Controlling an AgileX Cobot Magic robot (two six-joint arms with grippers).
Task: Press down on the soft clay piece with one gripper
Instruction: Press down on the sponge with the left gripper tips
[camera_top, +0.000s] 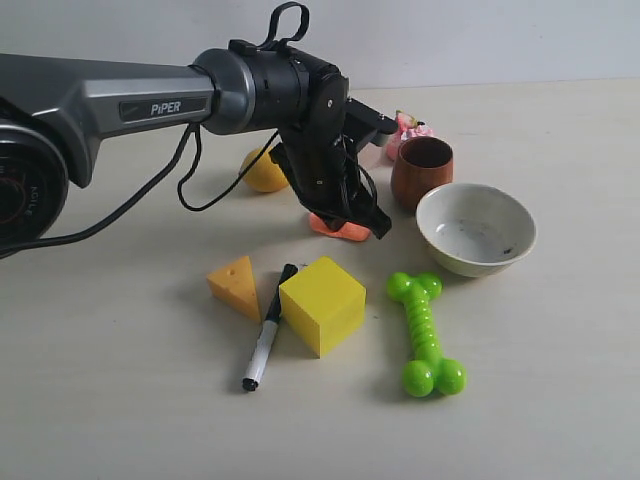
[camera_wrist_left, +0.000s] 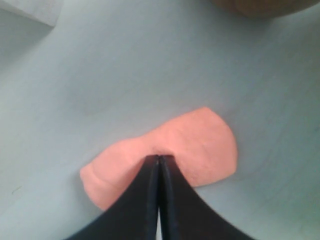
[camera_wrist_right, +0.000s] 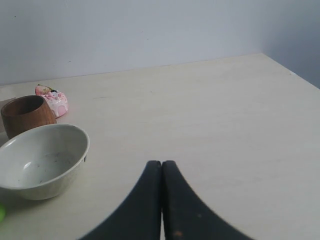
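1. The small flat salmon-orange soft clay piece (camera_top: 333, 227) lies on the pale tabletop, near the white ceramic bowl (camera_top: 470, 262) and to its left in the exterior view.
2. The black-jawed left gripper (camera_top: 376, 228) on the grey "PiPER" arm points steeply down onto the clay. In the left wrist view its jaws are pressed tightly together, pinching nothing. The joined tips (camera_wrist_left: 159, 158) meet the clay (camera_wrist_left: 202, 142) at a shallow dent near its middle.
3. By this evidence the pressing step itself is in hand: contact is made and the surface looks slightly dimpled where the tips meet it.
4. The next move probably calls for a little more straight downward force with the jaws kept together, then a clean vertical lift. Soft clay could cling to the tips and come up with them.
5. The right gripper (camera_wrist_right: 161, 163) is also pressed together with nothing in it. It hangs over bare table to the right of the bowl (camera_wrist_right: 60, 182), away from the clay.
6. The bowl holds nothing solid, only a few dark specks on its inner floor.
7. A brown wooden cup (camera_top: 420, 178) stands just beside the bowl, on its far left side. Its dark interior shows no contents, though the bottom is hidden.
8. A small pink figure (camera_top: 410, 126) sits beyond the bowl, behind the cup.
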